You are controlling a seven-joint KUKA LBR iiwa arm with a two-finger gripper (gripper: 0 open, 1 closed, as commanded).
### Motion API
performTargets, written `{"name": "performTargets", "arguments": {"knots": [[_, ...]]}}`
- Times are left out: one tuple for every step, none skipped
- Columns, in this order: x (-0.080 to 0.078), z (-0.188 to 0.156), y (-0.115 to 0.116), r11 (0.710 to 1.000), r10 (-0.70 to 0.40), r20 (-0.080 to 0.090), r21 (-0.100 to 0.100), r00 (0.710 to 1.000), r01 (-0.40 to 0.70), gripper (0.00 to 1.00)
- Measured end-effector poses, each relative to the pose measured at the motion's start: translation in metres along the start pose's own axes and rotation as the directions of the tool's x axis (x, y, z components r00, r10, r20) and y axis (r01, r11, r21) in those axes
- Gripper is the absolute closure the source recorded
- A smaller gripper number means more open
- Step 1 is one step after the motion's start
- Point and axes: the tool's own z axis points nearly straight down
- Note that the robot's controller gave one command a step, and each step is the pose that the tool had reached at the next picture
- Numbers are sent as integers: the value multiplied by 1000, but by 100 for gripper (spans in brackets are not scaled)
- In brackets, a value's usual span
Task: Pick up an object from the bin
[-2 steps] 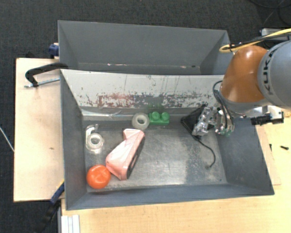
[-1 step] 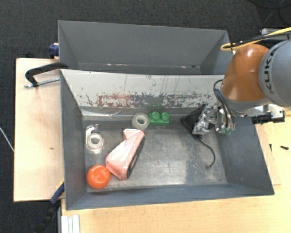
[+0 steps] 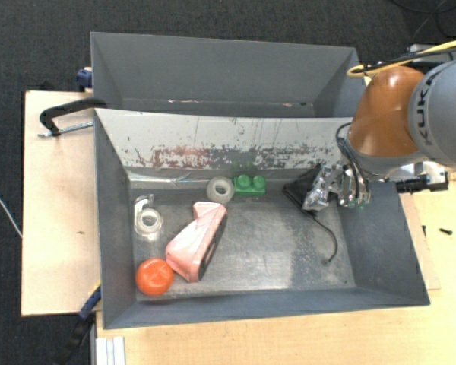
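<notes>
My gripper (image 3: 328,190) hangs low at the right back of the bin, under the arm's orange cover. Touching its left side lies a black wedge-shaped thing (image 3: 298,189) with a thin black cord that trails forward over the bin floor. I cannot tell whether that black thing is in the gripper's hold or only beside it. A green toy brick (image 3: 248,184) sits further left against the back wall, well apart from the gripper.
A pale tape roll (image 3: 220,190) lies beside the green brick. A pink folded thing (image 3: 196,242), a clear plastic roll (image 3: 147,220) and an orange ball (image 3: 153,277) lie in the left front part. Bare floor stretches between these and the gripper.
</notes>
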Motion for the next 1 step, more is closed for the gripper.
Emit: {"name": "performTargets", "arguments": {"knots": [[0, -15, 0, 1000, 0, 1, 0, 1000, 0, 100]]}}
